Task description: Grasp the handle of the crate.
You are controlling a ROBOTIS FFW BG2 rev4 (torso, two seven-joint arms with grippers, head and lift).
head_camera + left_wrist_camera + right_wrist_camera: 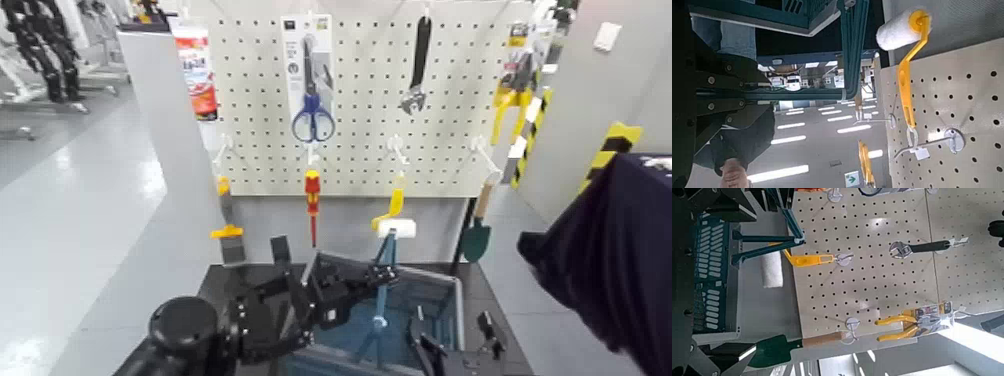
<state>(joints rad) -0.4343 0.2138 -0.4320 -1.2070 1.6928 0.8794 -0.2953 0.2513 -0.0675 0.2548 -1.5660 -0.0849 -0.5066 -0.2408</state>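
The grey-blue crate [452, 292] sits low in the head view, in front of the pegboard. Its thin teal handle [381, 285] stands raised upright over the crate. My left gripper [352, 288] reaches in from the left at the handle's top. In the left wrist view the handle bar [805, 92] runs in between my dark fingers [720, 74], which close around it. My right gripper [455, 348] is open and empty, low at the crate's near right corner. The right wrist view shows the crate [707, 274] and the handle [770, 240].
A pegboard [360, 140] behind the crate holds scissors [313, 110], a red screwdriver [312, 200], a yellow-handled paint roller [395, 215], a trowel [478, 235] and a wrench [417, 65]. A person's dark sleeve [610, 260] is at the right.
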